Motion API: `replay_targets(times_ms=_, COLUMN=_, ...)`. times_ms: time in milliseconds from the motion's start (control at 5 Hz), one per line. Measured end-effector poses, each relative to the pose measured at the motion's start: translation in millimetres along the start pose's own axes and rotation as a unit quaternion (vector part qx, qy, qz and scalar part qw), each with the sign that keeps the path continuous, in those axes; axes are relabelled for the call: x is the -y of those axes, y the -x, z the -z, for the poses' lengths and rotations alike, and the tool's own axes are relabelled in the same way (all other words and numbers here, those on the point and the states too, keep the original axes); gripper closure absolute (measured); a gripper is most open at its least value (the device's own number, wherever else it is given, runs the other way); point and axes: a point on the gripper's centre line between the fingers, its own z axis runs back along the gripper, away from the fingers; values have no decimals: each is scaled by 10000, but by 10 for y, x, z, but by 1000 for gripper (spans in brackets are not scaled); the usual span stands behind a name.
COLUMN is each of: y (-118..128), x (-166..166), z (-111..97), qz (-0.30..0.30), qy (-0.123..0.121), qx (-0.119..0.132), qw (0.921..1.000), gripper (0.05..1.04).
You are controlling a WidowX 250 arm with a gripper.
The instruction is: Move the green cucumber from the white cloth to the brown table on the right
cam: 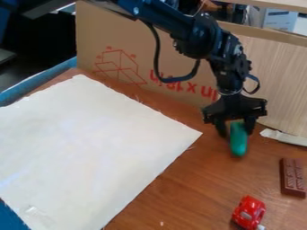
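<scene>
Green piece (239,144) on the right, red toy car (249,212) nearer, brown segmented bar (294,178) farther right, cardboard wall (129,51) close on the far side, frayed white cloth (90,143) left. Table (192,184) wood-grained, piece smooth, oblong, round-ended. Gripper (236,131) clamped on its upper part, lower end sticking out below the fingers.

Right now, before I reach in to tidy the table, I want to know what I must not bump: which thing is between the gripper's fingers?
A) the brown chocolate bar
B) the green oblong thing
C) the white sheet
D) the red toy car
B: the green oblong thing hangs between the fingers of the black gripper, while the red toy car and the brown chocolate bar lie apart on the table.
</scene>
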Motion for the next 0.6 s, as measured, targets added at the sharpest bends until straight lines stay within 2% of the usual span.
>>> replay_targets(times_ms=200, y=-47, x=-134, z=-160, qz=-107, qy=125, qx=-54, qw=9999, gripper=86)
replay_targets(times_ms=400, y=-209, x=-265, z=-590, qz=142, qy=407, qx=-4, qw=9991, gripper=83)
replay_targets(times_ms=600, y=-264, x=-591, z=-956, qz=1008, qy=-501, qx=-18, qw=9936, gripper=84)
